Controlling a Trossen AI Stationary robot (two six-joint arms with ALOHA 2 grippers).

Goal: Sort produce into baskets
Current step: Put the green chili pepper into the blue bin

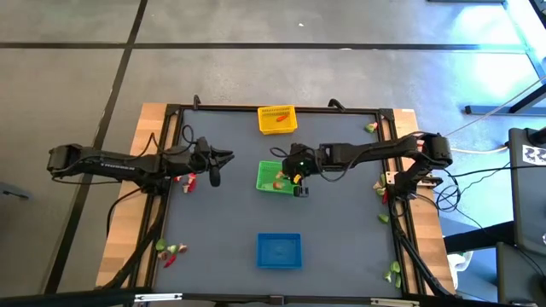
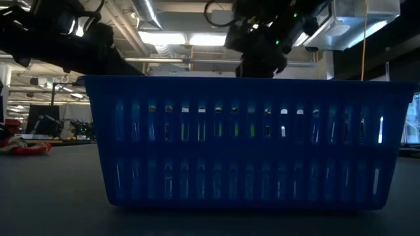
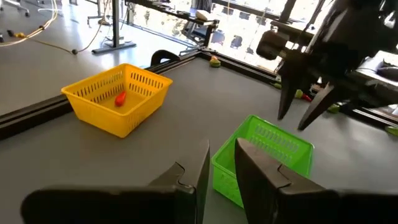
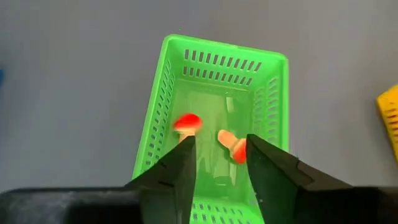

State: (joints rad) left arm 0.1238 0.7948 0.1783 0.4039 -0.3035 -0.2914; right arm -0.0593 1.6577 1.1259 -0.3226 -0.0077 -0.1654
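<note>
Directly beneath our right pincer, jaws spread and empty, two red toy mushrooms lie in the green basket; light, stiff pieces, we judge, best pinched at the stem.

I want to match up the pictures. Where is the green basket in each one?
High view: green basket mid-table, under the right gripper.
Low view: hidden behind the blue basket.
Left wrist view: low, right of centre.
Right wrist view: centre.
Shared landmark: yellow basket.
</note>
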